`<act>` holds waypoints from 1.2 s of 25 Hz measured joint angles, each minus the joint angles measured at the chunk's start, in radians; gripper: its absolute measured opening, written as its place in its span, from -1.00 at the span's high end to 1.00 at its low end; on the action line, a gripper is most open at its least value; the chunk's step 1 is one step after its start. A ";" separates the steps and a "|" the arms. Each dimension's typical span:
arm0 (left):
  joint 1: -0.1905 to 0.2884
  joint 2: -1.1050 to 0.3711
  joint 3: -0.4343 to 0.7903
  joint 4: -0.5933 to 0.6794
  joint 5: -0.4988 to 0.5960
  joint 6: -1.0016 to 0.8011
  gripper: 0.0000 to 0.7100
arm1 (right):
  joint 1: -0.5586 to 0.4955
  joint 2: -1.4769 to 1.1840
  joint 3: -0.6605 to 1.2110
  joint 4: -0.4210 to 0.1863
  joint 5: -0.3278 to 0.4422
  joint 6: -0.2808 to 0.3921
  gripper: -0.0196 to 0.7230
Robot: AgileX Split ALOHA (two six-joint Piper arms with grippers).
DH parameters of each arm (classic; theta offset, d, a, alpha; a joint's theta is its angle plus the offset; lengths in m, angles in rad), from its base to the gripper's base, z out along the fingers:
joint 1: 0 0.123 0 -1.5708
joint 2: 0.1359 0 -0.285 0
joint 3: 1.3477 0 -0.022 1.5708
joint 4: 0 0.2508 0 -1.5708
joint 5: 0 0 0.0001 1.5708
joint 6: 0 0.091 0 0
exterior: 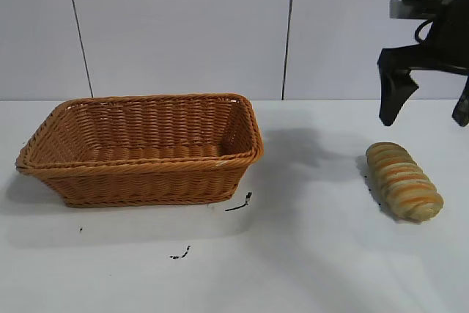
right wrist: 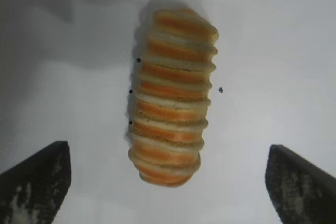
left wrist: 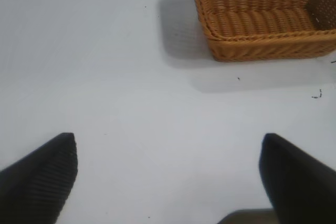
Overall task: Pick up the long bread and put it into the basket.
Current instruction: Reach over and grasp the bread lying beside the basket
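Observation:
The long bread (exterior: 404,181), tan with orange-brown stripes, lies striped side up on the white table at the right. It also shows in the right wrist view (right wrist: 170,95). My right gripper (exterior: 429,111) hangs open above and just behind it, its jaws wide apart and empty; in its own view (right wrist: 168,179) the near end of the loaf lies between the two fingers. The orange-brown wicker basket (exterior: 44,148) stands at the left, with nothing seen inside it. My left gripper (left wrist: 168,174) is open and empty over bare table, with the basket (left wrist: 231,51) some way ahead of it.
Small black specks lie on the table in front of the basket (exterior: 239,204) and beside the bread (right wrist: 221,89). A white panelled wall stands behind the table.

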 joint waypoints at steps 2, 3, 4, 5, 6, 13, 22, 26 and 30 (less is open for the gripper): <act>0.000 0.000 0.000 0.000 0.000 0.000 -0.95 | 0.000 0.020 0.000 0.000 -0.005 -0.011 -0.91; 0.000 0.000 0.000 0.000 0.000 0.000 -0.95 | 0.000 0.030 0.000 0.000 -0.010 -0.015 -0.91; 0.000 0.000 0.000 0.000 0.000 0.000 -0.95 | 0.000 0.041 0.000 0.001 -0.021 -0.017 -0.91; 0.000 0.000 0.000 0.000 0.000 0.000 -0.95 | 0.000 0.051 0.000 0.001 -0.032 -0.021 -0.91; 0.000 0.000 0.000 0.000 0.000 0.000 -0.95 | 0.000 0.058 0.000 0.001 -0.041 -0.021 -0.91; 0.000 0.000 0.000 0.000 0.000 0.000 -0.95 | 0.000 0.096 0.000 0.001 -0.053 -0.022 -0.91; 0.000 0.000 0.000 0.000 0.000 0.000 -0.95 | 0.000 0.117 0.000 0.001 -0.082 -0.022 -0.91; 0.000 0.000 0.000 0.000 0.000 0.000 -0.95 | 0.000 0.132 0.000 0.001 -0.080 -0.022 -0.91; 0.000 0.000 0.000 0.000 0.000 0.000 -0.95 | 0.000 0.135 0.000 0.003 -0.080 -0.023 -0.91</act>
